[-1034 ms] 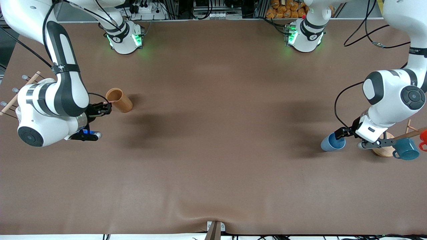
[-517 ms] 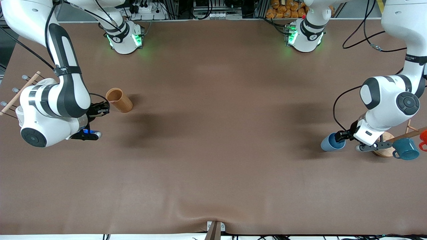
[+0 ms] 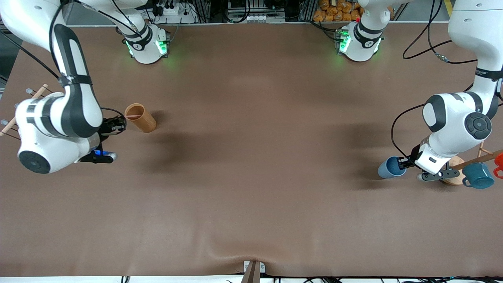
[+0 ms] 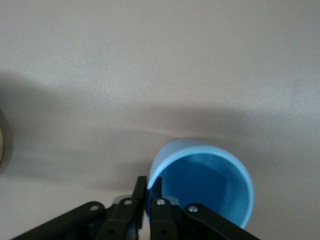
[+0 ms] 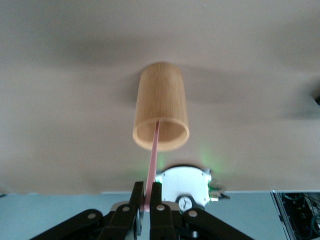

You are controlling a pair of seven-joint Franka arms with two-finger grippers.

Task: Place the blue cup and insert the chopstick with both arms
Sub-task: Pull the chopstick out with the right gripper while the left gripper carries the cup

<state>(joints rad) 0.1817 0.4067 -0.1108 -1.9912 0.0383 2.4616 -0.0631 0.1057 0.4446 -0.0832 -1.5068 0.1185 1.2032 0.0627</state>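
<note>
The blue cup (image 3: 388,168) is near the left arm's end of the table, mouth up. My left gripper (image 3: 402,162) is shut on its rim. In the left wrist view one finger is inside the blue cup (image 4: 205,182) and one outside, with the left gripper (image 4: 149,183) pinching the wall. I cannot tell whether the cup touches the table. My right gripper (image 3: 118,126) is shut on the pink chopstick (image 3: 133,116). In the right wrist view the chopstick (image 5: 153,160) runs from the right gripper (image 5: 148,192) into the mouth of a brown wooden cup (image 5: 161,105).
The brown wooden cup (image 3: 142,119) stands near the right arm's end. A wooden rack (image 3: 452,176) beside the blue cup holds a teal mug (image 3: 478,175) and a red item (image 3: 499,162). Another dowel rack (image 3: 24,105) is partly hidden by the right arm.
My right gripper has drawn back a little from the wooden cup, toward the right arm's end. The left arm's wrist has shifted slightly. The blue cup has stayed in place.
</note>
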